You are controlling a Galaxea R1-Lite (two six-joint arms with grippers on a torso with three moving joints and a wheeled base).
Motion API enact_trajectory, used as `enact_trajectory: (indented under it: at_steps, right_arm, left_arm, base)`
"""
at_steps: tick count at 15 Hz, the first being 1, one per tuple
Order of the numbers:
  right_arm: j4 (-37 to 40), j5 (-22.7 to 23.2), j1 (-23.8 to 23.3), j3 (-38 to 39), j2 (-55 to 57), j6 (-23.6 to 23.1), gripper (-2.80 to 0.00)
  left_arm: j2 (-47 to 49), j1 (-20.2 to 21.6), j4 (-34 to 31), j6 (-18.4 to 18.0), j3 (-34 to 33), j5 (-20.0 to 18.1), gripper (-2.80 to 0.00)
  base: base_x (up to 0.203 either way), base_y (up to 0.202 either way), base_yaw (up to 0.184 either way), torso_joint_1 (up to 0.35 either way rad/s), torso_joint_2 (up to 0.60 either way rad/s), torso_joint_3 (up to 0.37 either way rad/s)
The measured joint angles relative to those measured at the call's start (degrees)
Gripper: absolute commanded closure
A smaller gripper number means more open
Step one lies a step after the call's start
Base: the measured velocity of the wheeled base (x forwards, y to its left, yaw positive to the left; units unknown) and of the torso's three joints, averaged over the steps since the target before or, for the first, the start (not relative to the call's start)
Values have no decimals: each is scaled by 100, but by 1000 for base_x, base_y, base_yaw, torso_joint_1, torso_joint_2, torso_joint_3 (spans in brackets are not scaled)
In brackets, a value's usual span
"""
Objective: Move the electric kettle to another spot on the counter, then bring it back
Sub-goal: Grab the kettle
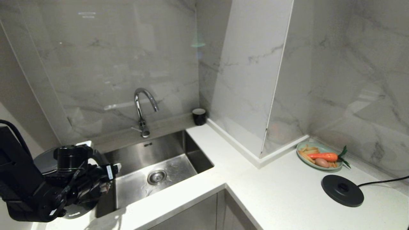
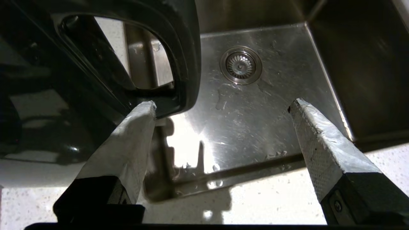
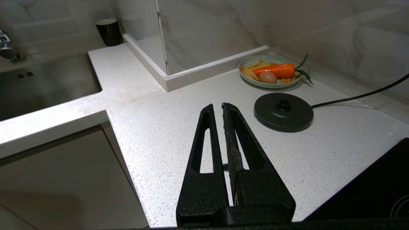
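The electric kettle (image 1: 80, 210) stands on the counter (image 1: 271, 191) just left of the sink, mostly hidden behind my left arm (image 1: 38, 191). In the left wrist view its glossy black body fills one side and its loop handle (image 2: 187, 64) curves out over the sink. My left gripper (image 2: 222, 103) is open, with nothing between its fingers. One fingertip (image 2: 145, 110) sits right at the handle's lower end, and the other hangs over the sink floor. My right gripper (image 3: 217, 107) is shut and empty above the counter (image 3: 159, 134).
The steel sink (image 1: 166, 159) with its tap (image 1: 142, 108) lies right of the kettle. A small black cup (image 1: 199, 116) stands in the corner. On the right stretch are a corded black base disc (image 1: 342, 190), a green plate (image 1: 300, 152) of food, and the hob (image 3: 377, 185).
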State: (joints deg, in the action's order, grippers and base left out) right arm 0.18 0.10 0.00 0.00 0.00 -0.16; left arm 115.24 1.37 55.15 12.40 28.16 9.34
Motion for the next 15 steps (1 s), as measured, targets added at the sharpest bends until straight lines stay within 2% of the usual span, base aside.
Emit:
enact_trajectory:
  at_steps: [15]
  right_arm:
    - [0,-2,0,0,0,0,0]
  left_arm:
    - [773,157,24,-11,992,69,-280]
  base:
    - [0,0,0,0,0,0]
